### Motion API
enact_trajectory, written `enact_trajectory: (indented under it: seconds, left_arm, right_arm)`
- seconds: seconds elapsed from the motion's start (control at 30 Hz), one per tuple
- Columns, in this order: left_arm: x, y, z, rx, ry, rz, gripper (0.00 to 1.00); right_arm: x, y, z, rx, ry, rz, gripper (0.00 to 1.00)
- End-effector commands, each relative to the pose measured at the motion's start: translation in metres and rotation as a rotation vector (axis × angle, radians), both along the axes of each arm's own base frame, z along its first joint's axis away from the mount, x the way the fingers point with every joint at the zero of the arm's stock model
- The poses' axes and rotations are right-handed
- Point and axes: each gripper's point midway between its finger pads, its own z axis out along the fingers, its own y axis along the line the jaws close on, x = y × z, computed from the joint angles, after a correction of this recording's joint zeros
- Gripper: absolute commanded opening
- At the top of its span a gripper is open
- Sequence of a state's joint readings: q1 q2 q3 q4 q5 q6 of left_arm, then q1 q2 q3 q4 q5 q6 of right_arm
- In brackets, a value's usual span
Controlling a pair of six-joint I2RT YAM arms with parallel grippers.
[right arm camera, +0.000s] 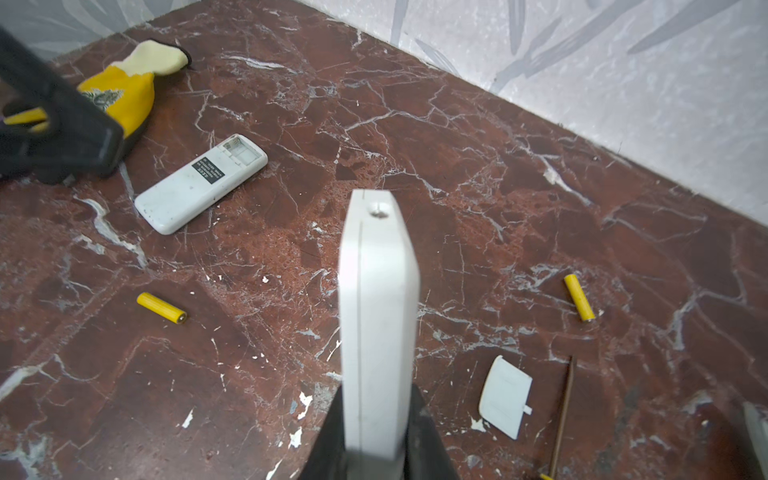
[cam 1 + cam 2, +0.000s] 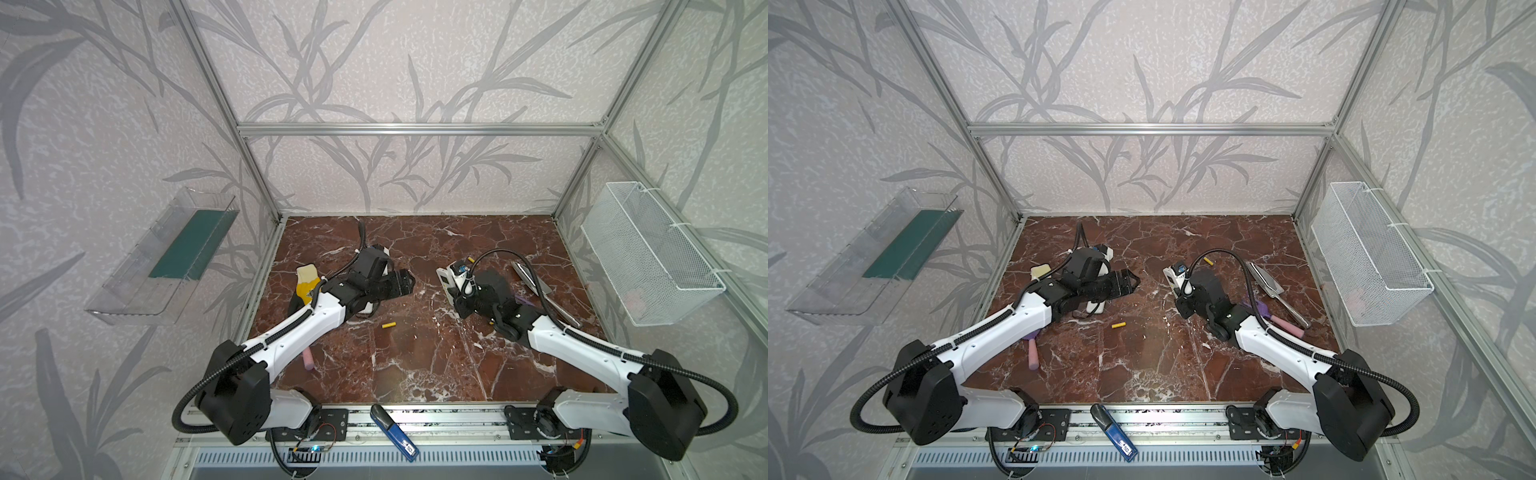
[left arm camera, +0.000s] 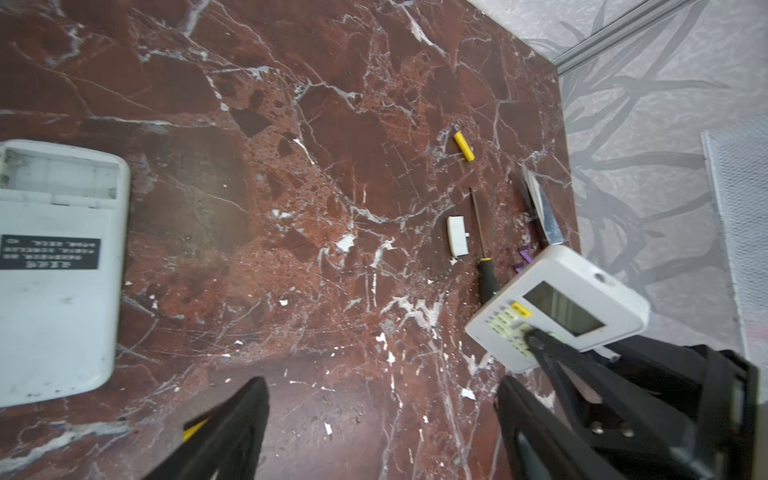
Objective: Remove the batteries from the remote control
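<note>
My right gripper (image 1: 376, 415) is shut on a white remote control (image 1: 378, 311), holding it edge-up above the table; its screen and buttons (image 3: 557, 307) face my left gripper. The held remote (image 2: 444, 280) shows in both top views. A second white remote (image 1: 199, 183) lies face down, its battery compartment (image 3: 58, 174) open and empty. One yellow battery (image 2: 389, 325) lies mid-table, another (image 2: 471, 259) behind the right gripper. They also show as the mid-table battery (image 1: 161, 307) and the far battery (image 3: 464, 146). My left gripper (image 3: 382, 386) is open and empty over bare table.
A white battery cover (image 1: 504, 397) and a screwdriver (image 3: 484, 257) lie by the right gripper. A yellow glove (image 2: 307, 282) sits at the left, a metal scoop (image 2: 536, 282) at the right, a pink-handled tool (image 2: 308, 359) under the left arm. A wire basket (image 2: 648, 253) hangs right.
</note>
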State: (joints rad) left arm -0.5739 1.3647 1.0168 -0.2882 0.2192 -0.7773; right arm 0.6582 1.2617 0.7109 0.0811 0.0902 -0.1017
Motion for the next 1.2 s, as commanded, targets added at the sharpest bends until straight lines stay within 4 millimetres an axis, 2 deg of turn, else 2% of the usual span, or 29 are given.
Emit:
enact_trajectory:
  seconds: [0.0, 0.2, 0.37, 0.53, 0.73, 0.93, 1.1, 1.17]
  left_arm:
    - [-0.001, -0.007, 0.02, -0.077, 0.035, 0.024, 0.86]
    - [0.004, -0.013, 0.044, -0.16, 0.021, 0.054, 0.86]
    - [0.013, -0.018, 0.049, -0.218, 0.022, 0.094, 0.86]
    - [0.02, -0.037, 0.055, -0.309, 0.058, 0.066, 0.86]
    - [0.019, -0.06, 0.05, -0.367, 0.14, 0.021, 0.83]
    - [0.015, -0.074, 0.042, -0.362, 0.172, 0.008, 0.8]
    - [0.016, -0.08, 0.034, -0.343, 0.187, 0.005, 0.72]
    - [0.015, -0.082, 0.03, -0.34, 0.197, 0.002, 0.65]
  right_arm:
    - [0.011, -0.008, 0.019, -0.141, -0.183, -0.008, 0.0]
    - [0.012, -0.001, 0.026, -0.248, -0.309, 0.024, 0.0]
    - [0.007, 0.009, 0.03, -0.269, -0.37, 0.074, 0.0]
    - [0.003, 0.017, 0.034, -0.273, -0.416, 0.11, 0.0]
    - [0.005, 0.022, 0.037, -0.3, -0.461, 0.122, 0.0]
    - [0.007, 0.027, 0.037, -0.322, -0.486, 0.133, 0.0]
    - [0.005, 0.032, 0.04, -0.332, -0.511, 0.151, 0.0]
    - [0.003, 0.033, 0.039, -0.343, -0.519, 0.156, 0.0]
